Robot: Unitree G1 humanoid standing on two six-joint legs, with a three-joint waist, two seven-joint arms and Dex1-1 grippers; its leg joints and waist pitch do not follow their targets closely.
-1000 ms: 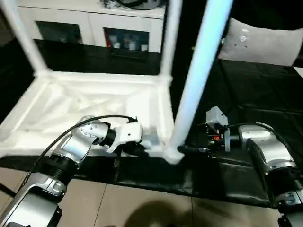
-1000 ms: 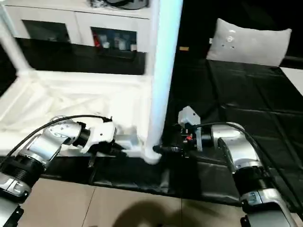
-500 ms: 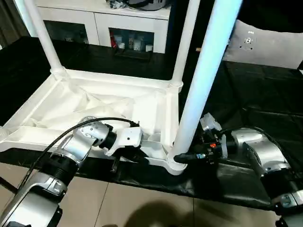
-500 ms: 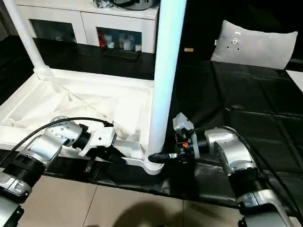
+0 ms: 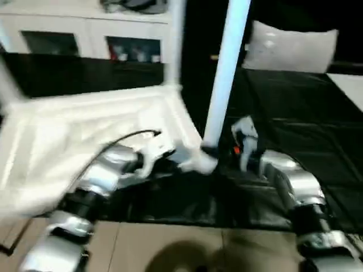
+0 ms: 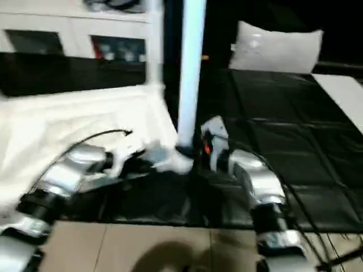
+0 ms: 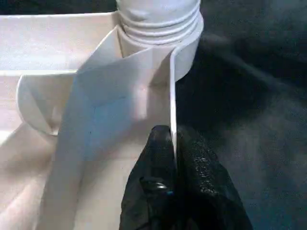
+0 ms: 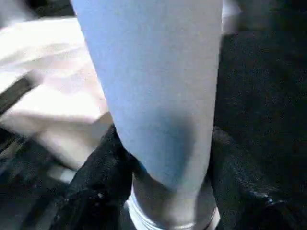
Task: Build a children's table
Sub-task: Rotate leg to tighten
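Tabletop (image 5: 85,124) lies underside-up on the black mat, my left gripper (image 7: 173,158) pinched on its rim, while my right gripper (image 8: 163,177) has narrowed from wider apart to clasp the near-corner leg (image 5: 224,73), so I judge it is seating in its socket.

White leg (image 8: 158,96) between black jaws

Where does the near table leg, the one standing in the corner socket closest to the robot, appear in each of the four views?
Left eye view: the near leg rises right of centre.
Right eye view: it stands near centre.
Left wrist view: its threaded base at top.
Right wrist view: it sits between the right end effector's fingers.
Shared landmark: the tabletop corner socket.
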